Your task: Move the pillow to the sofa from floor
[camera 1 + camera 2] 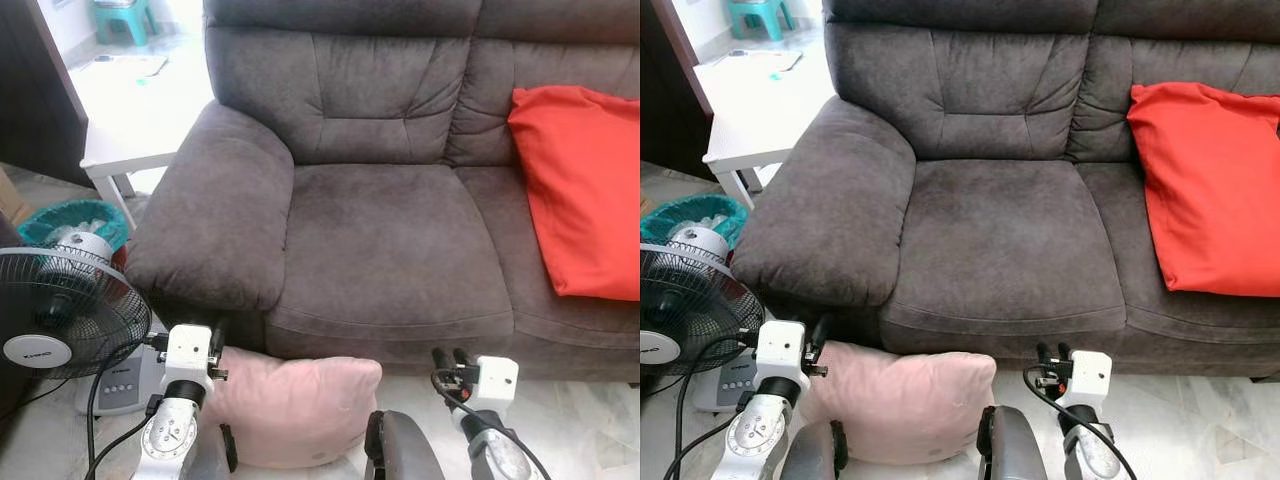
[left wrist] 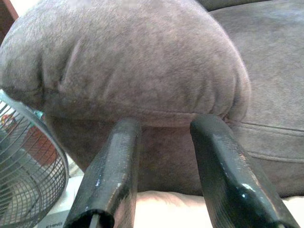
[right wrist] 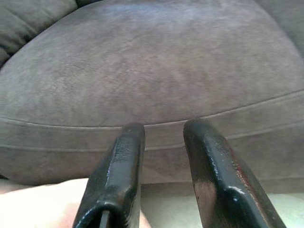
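Observation:
A pale pink pillow lies on the tiled floor against the front of the dark grey sofa. My left gripper hovers over the pillow's left end, just under the sofa armrest. It is open, with nothing between its fingers. My right gripper is to the right of the pillow, facing the seat cushion front, also open and holding nothing. The pillow shows as a pale strip below the left fingers and as a pale corner in the right wrist view.
A red cushion leans on the sofa's right seat. A black standing fan with its cable stands left of my left arm. Behind it are a teal basket and a white side table.

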`<state>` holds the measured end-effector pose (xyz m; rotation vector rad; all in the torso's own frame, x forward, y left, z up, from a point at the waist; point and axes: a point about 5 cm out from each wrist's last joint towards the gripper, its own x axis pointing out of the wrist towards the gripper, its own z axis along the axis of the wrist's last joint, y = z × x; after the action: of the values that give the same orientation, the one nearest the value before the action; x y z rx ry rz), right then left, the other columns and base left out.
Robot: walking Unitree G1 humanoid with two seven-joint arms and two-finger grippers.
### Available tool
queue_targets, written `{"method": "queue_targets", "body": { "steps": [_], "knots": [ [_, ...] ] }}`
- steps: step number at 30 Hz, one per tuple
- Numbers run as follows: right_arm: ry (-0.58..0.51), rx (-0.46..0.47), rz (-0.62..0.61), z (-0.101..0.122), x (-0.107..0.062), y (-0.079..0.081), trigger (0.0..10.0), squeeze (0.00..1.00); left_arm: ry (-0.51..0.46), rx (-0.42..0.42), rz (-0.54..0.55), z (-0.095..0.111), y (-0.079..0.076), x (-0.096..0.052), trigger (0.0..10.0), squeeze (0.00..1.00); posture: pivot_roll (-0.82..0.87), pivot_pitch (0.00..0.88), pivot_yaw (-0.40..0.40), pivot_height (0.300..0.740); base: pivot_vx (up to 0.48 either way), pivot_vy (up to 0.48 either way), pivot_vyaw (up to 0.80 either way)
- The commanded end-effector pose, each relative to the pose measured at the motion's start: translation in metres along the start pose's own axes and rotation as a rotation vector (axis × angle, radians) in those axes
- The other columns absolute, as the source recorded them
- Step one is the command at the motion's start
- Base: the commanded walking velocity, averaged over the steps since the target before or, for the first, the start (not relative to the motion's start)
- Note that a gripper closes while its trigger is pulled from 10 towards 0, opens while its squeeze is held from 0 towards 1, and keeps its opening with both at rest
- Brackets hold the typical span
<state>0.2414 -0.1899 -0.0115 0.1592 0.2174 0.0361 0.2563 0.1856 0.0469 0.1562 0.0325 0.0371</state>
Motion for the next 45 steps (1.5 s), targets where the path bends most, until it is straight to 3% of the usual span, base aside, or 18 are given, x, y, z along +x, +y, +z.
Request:
{"method": "queue_targets", "body": {
  "steps": [1,6,10,12,17,23,24,26,27,33,40,45],
  "knots": [
    [0.007,-0.003,0.0,0.0,0.001,0.001,10.0,0.0,0.048,-0.016,0.028,-0.008,0.004,-0.001,10.0,0.0,0.1,0.031,-0.053,0.515,0.0,0.0,0.0],
    [-0.01,-0.002,-0.004,0.002,0.001,0.0,10.0,0.0,0.079,-0.04,0.038,-0.011,0.009,0.003,10.0,0.0,0.1,0.03,-0.057,0.487,0.0,0.0,0.0],
    [-0.005,-0.014,-0.006,0.001,-0.002,-0.006,10.0,0.0,0.131,-0.043,0.044,-0.019,0.013,0.005,10.0,0.0,0.09,0.029,-0.06,0.487,0.0,0.0,0.0],
    [-0.004,-0.012,-0.012,0.0,-0.007,-0.015,10.0,0.0,0.186,-0.077,0.099,-0.027,0.023,0.006,10.0,0.0,0.09,0.029,-0.064,0.487,0.0,0.0,0.0],
    [-0.002,-0.013,-0.012,0.0,-0.008,-0.018,10.0,0.0,0.21,-0.106,0.122,-0.03,0.029,0.008,10.0,0.0,0.09,0.03,-0.067,0.487,0.0,0.0,0.0],
    [-0.002,-0.015,-0.005,0.002,-0.009,-0.021,10.0,0.0,0.326,-0.134,0.178,-0.045,0.054,0.013,10.0,0.0,0.08,0.039,-0.082,0.487,0.0,0.0,0.0],
    [-0.003,-0.02,-0.002,0.003,-0.008,-0.022,10.0,0.0,0.353,-0.131,0.185,-0.048,0.061,0.014,10.0,0.69,0.07,0.043,-0.087,0.487,0.0,0.0,0.0],
    [-0.002,-0.025,0.0,0.004,-0.008,-0.023,10.0,0.0,0.364,-0.126,0.186,-0.049,0.064,0.014,10.0,0.69,0.07,0.046,-0.091,0.487,0.0,0.0,0.0],
    [-0.004,-0.03,0.005,0.005,-0.008,-0.024,10.0,0.0,0.371,-0.131,0.169,-0.048,0.065,0.016,10.0,1.0,0.06,0.049,-0.098,0.487,0.0,0.0,0.0],
    [-0.024,-0.051,0.014,0.013,-0.006,-0.027,10.0,0.0,0.396,-0.13,0.157,-0.05,0.069,0.019,10.0,1.0,0.04,0.062,-0.124,0.487,0.0,0.0,0.0],
    [-0.08,-0.089,0.05,0.029,-0.004,-0.022,10.0,0.0,0.391,-0.153,0.104,-0.049,0.062,0.025,10.0,1.0,0.01,0.084,-0.17,0.487,0.0,0.0,0.0],
    [-0.094,-0.109,0.077,0.035,-0.006,-0.03,10.0,0.0,0.386,-0.146,0.116,-0.047,0.063,0.027,10.0,1.0,-0.01,0.1,-0.213,0.487,0.0,0.0,0.0]
  ]
}}
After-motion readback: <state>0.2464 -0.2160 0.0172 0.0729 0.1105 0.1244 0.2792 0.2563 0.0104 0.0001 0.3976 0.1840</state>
